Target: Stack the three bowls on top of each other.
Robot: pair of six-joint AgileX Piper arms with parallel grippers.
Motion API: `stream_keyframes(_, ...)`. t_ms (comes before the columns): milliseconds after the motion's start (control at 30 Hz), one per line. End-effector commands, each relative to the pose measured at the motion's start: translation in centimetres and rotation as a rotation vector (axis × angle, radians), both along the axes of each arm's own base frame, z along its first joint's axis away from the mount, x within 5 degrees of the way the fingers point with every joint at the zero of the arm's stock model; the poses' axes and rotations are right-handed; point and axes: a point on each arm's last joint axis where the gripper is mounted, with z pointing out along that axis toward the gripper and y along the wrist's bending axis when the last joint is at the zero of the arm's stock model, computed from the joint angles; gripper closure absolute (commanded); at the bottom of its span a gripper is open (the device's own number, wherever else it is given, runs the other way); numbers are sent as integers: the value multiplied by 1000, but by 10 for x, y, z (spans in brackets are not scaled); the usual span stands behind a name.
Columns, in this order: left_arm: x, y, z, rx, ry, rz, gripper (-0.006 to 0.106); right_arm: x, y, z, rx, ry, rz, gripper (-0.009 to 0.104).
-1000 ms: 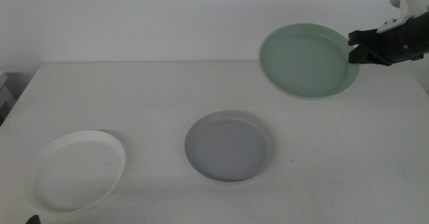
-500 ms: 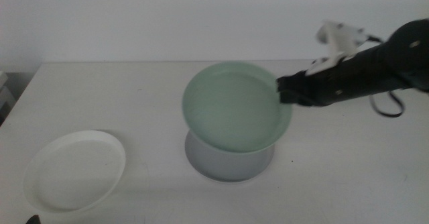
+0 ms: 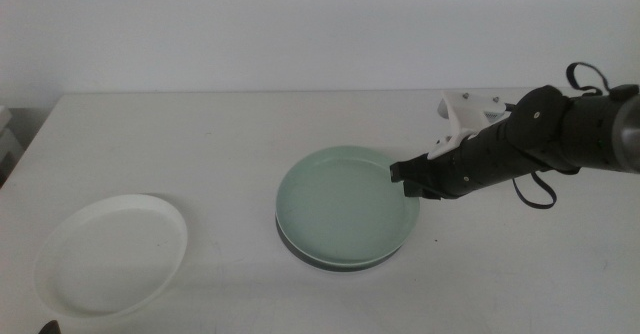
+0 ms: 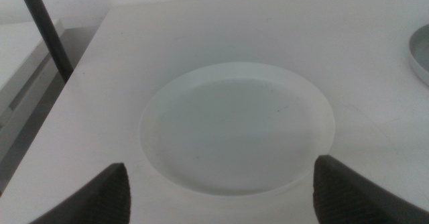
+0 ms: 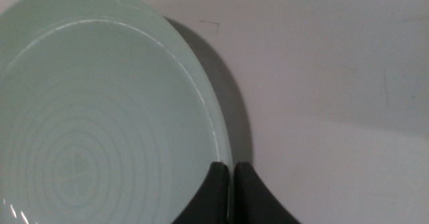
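Note:
The mint green bowl (image 3: 345,202) lies on top of the light grey bowl (image 3: 335,263), of which only a thin sliver of rim shows along the near side. My right gripper (image 3: 404,173) comes in from the right and is shut on the green bowl's right rim; the right wrist view shows its jaws (image 5: 231,180) pinched on that rim (image 5: 100,123). The white bowl (image 3: 112,254) rests alone at the front left. My left gripper (image 4: 222,176) hovers open in front of the white bowl (image 4: 238,127), well above the table, with its jaws wide apart and nothing between them.
The table's left edge (image 4: 74,90) runs close to the white bowl, with a dark post (image 4: 45,29) beyond it. A rim of the stacked bowls (image 4: 421,49) shows at the side of the left wrist view.
My right gripper has carried the green bowl from high at the back right down and leftward onto the grey bowl. The white bowl and the left arm have stayed put.

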Motion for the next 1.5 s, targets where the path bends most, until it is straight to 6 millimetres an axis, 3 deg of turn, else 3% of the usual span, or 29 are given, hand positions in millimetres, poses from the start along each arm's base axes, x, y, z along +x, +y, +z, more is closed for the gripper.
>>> stream_keyframes(0, 1, 0, 9, -10, -92, 3, -4, 6, 1, 22, 22, -100, -18, 95)
stream_keyframes(167, 1, 0, 9, -10, -92, 3, -4, 6, 2, 17, 28, -72, -18, 90)
stream_keyframes(367, 1, 0, 9, -10, -92, 3, -4, 7, 5, 26, 50, -75, -8, 63)
stream_keyframes(533, 1, 0, 9, -10, -92, 3, -4, 3, 3, 59, 108, -85, 20, 41)
stream_keyframes(667, 1, 0, 9, -10, -92, 3, -4, -13, -8, 100, 108, -199, 73, 39)
stream_keyframes(800, 1, 0, 9, -10, -92, 3, -4, -45, -23, 137, 92, -311, 142, 41)
stream_keyframes(933, 1, 0, 9, -9, -92, 3, -4, -89, -37, 159, 82, -409, 181, 43)
stream_keyframes(1233, 1, 0, 9, -9, -92, 3, -4, -184, -66, 165, 74, -564, 213, 43)
stream_keyframes(1467, 1, 0, 9, -9, -92, 3, -4, -226, -79, 158, 94, -631, 206, 43)
